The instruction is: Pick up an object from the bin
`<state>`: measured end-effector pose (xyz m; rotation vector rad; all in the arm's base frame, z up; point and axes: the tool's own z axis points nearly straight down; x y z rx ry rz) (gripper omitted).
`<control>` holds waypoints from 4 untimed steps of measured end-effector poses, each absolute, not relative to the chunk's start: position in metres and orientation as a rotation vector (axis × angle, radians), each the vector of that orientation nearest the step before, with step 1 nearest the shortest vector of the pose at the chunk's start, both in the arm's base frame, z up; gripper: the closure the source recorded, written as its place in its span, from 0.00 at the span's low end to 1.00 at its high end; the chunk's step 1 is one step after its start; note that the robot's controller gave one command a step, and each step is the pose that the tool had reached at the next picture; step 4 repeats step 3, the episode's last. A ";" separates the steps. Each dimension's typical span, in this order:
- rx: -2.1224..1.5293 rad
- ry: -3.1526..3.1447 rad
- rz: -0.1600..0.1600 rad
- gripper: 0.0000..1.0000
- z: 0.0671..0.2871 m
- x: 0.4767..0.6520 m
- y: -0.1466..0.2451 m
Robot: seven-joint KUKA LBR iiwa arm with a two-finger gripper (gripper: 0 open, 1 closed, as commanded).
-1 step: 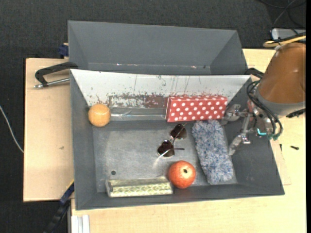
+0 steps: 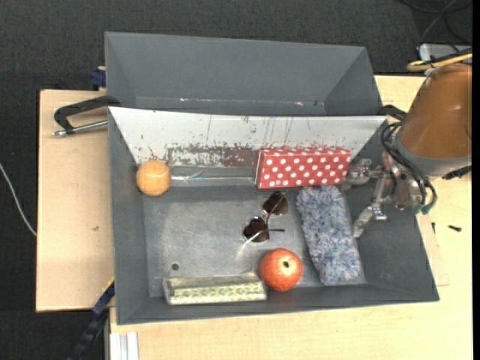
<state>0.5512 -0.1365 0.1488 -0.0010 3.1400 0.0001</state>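
Camera view is showing the end effector [image 2: 364, 195] hanging inside the grey metal bin [image 2: 225, 133] at its right side, just beside the right edge of a blue-grey woolly cloth [image 2: 328, 235] and near the right end of a red box with white dots [image 2: 304, 168] lying against the back wall; whether it is spread or pressed together I cannot tell. Dark sunglasses [image 2: 265, 217] are lying left of the cloth, a red apple [image 2: 280, 269] and a long patterned box [image 2: 216, 289] are resting near the front wall, and an orange ball [image 2: 153, 178] is sitting far left.
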 end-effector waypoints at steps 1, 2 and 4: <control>-0.432 3.089 -0.007 1.00 0.079 0.518 -0.079; -0.432 3.089 -0.007 1.00 0.079 0.518 -0.079; -0.437 3.106 -0.001 1.00 0.204 0.535 -0.089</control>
